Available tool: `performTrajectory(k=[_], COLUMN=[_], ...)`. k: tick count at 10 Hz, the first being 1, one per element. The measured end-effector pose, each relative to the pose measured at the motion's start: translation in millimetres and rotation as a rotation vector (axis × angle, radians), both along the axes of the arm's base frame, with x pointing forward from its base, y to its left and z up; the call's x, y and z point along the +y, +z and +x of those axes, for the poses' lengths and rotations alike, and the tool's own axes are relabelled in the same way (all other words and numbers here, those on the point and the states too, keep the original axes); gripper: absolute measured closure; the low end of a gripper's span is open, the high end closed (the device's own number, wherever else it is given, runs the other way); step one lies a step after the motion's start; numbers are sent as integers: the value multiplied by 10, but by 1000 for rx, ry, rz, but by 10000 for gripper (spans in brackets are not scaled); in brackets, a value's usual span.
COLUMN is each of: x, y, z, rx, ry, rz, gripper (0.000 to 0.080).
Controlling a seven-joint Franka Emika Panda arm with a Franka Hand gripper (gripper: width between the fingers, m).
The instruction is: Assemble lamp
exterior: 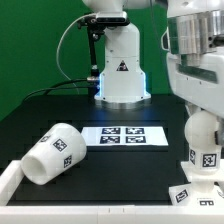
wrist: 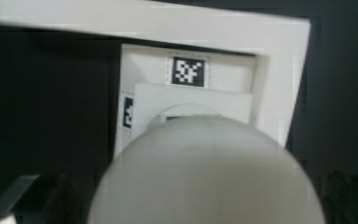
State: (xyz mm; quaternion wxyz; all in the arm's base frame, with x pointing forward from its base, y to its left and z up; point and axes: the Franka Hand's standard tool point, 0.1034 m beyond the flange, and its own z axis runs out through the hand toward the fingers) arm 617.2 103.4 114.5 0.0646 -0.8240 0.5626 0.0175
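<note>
My gripper (exterior: 199,108) at the exterior view's right is open around the white bulb (exterior: 203,140), which is upright, tag facing front. The bulb's lower end is at the angular white base (exterior: 192,194), which lies at the table's front right; I cannot tell whether they touch. In the wrist view the bulb's rounded head (wrist: 202,165) fills the space between my dark fingers (wrist: 19,200), with the base (wrist: 220,70) and its tag below it. The tapered shade (exterior: 55,152) lies on its side at the front left, apart from the gripper.
The marker board (exterior: 122,136) lies flat mid-table between the shade and the base. The white robot pedestal (exterior: 121,70) stands at the back centre with a black cable to its left. A white rim (exterior: 12,185) borders the table's front left.
</note>
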Motion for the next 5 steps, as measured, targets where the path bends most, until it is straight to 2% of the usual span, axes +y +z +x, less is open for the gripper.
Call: performTrajectory(k=[4,5], x=[-18,-42], y=[-4,2], z=[5,7], rx=[-35,-55], ry=[279,490], rz=[-14,-44], gripper=[100,100])
